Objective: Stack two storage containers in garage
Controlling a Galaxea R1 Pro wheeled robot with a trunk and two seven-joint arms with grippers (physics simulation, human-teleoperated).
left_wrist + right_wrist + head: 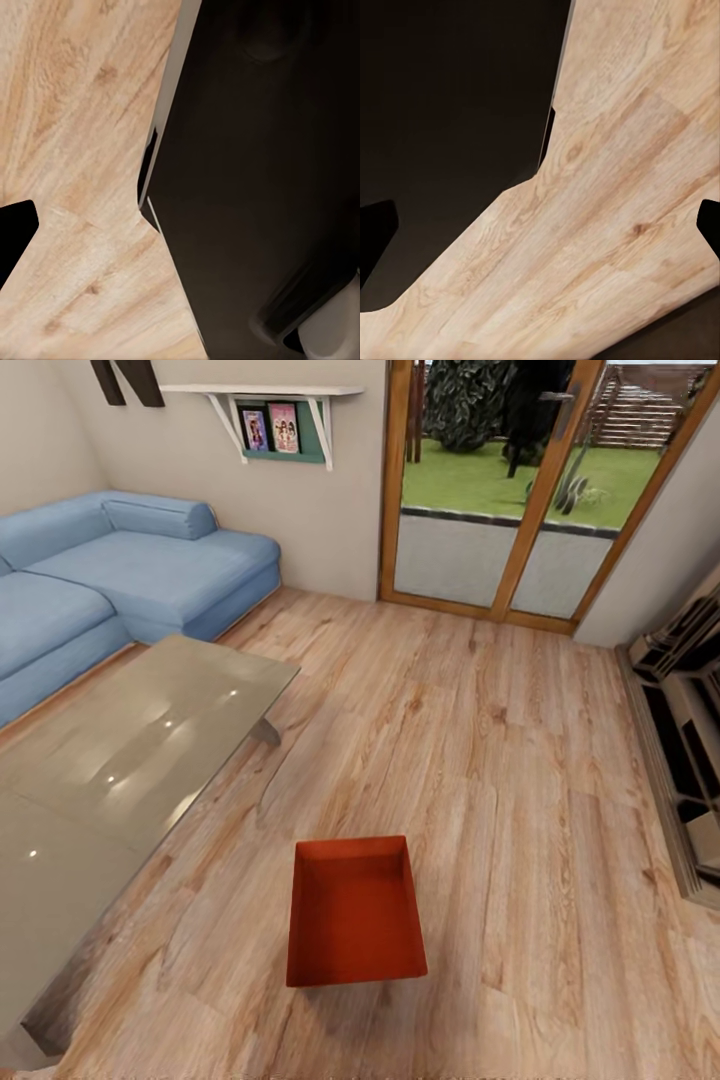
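- Blue corner sofa (130, 575) fills the upper left of the head view.
- Glass coffee table (120, 760), a low surface, sits lower left.
- One orange-red storage container (355, 910) sits open side up on the wood-plank floor (520, 780), bottom centre, likely awaiting pickup.
- Glass doors (520, 490) at upper right.
- Whether either hand is released or clenched, I cannot tell.

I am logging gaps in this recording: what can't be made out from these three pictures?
- Second storage container: one orange-red container sits on the wood floor in the head view; where the other is cannot be told.
- Hand states: the wrist views give only dark finger edges, cut off by the frame.
- Glass table: cropped by the head view's left edge.
- Shelf photos: too small to read.
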